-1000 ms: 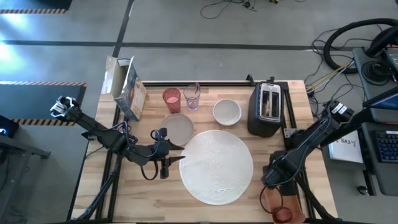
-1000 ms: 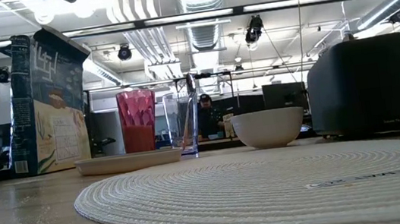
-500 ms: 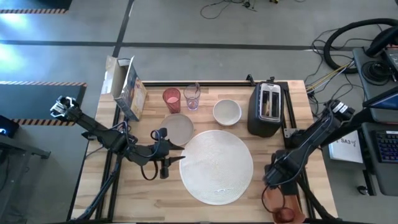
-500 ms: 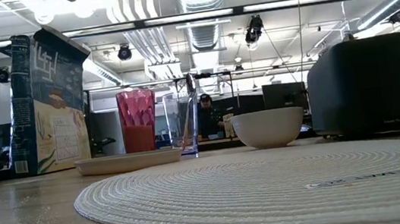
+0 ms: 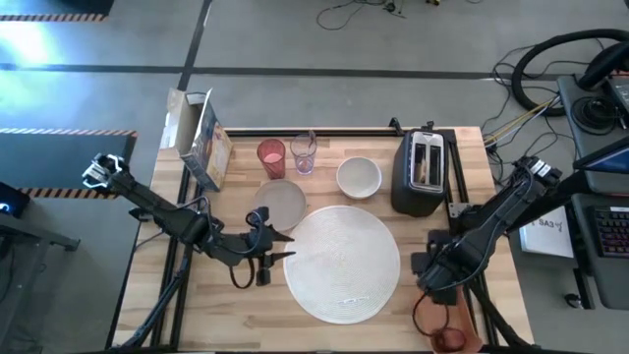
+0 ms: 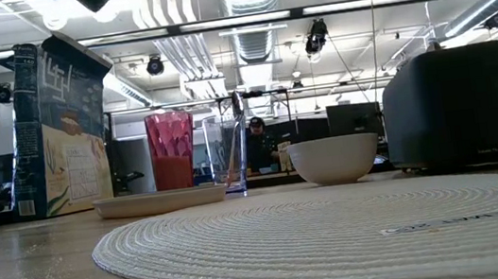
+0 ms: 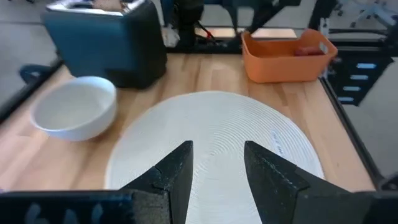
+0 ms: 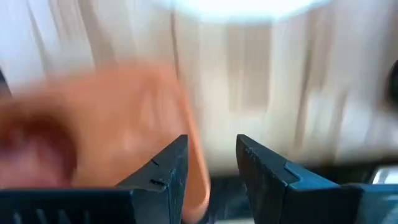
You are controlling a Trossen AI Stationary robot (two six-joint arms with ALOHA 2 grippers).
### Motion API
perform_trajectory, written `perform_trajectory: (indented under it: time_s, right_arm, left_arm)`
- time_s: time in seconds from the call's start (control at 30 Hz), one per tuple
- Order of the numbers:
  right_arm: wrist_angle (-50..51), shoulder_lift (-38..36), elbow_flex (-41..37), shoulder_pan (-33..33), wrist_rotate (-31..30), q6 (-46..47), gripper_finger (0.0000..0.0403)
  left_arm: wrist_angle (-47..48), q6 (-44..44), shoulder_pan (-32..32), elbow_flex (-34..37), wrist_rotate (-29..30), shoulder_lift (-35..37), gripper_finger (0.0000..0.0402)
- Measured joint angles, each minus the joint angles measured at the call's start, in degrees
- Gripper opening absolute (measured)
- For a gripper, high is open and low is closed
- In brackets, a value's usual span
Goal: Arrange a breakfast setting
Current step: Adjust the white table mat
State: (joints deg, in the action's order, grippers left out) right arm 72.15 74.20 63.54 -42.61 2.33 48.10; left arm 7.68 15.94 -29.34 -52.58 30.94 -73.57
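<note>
Setting laid out on the wooden table (image 5: 246, 305). Large white round placemat (image 5: 341, 263) at centre frame in the high view, ribbed and woven. Smaller pale plate (image 5: 281, 202) touches its upper-left edge. Behind, toward the top of the frame: pink tumbler (image 5: 271, 157), clear glass (image 5: 303, 153) with the spoon handle standing in it, small white bowl (image 5: 359, 178). Black toaster (image 5: 420, 173) to the right of the bowl, toast in its slot. Cereal box (image 5: 200, 138) at upper left.

Left gripper (image 5: 263, 246) hovers just left of the large placemat, fingers parted and holding nothing; its wrist view looks across the placemat.

Right gripper (image 5: 438, 280) sits lower right, over the orange tray (image 5: 439, 317), which holds a dark-red fruit (image 5: 448, 340). Fingers (image 8: 163, 171) stand apart with nothing between them.

Judgement: step in hand is moving the empty right gripper up and away from the tray. Next move calls for the right gripper to keep rising and move left toward the placemat, leaving the fruit in the tray.
</note>
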Motion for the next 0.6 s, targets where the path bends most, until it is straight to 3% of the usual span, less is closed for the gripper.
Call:
perform_trajectory:
  time_s: [0.2, 0.27, 0.6]
  right_arm:
    - [-6.0, 0.0, 2.8, 3.0, -20.9, 0.9, 0.0123]
    - [-8.1, 0.0, 2.7, 5.1, -24.8, 3.3, 0.0123]
    - [-14.9, 0.0, -4.2, 13.2, -22.0, 7.5, 0.0123]
  left_arm:
    - [0.0, 1.3, 0.0, 0.0, -2.9, -1.5, 0.0128]
    - [0.3, 2.4, 0.0, 0.0, -3.2, -1.8, 0.0128]
    - [8.3, 12.5, 0.0, 0.0, -3.2, -3.3, 0.0128]
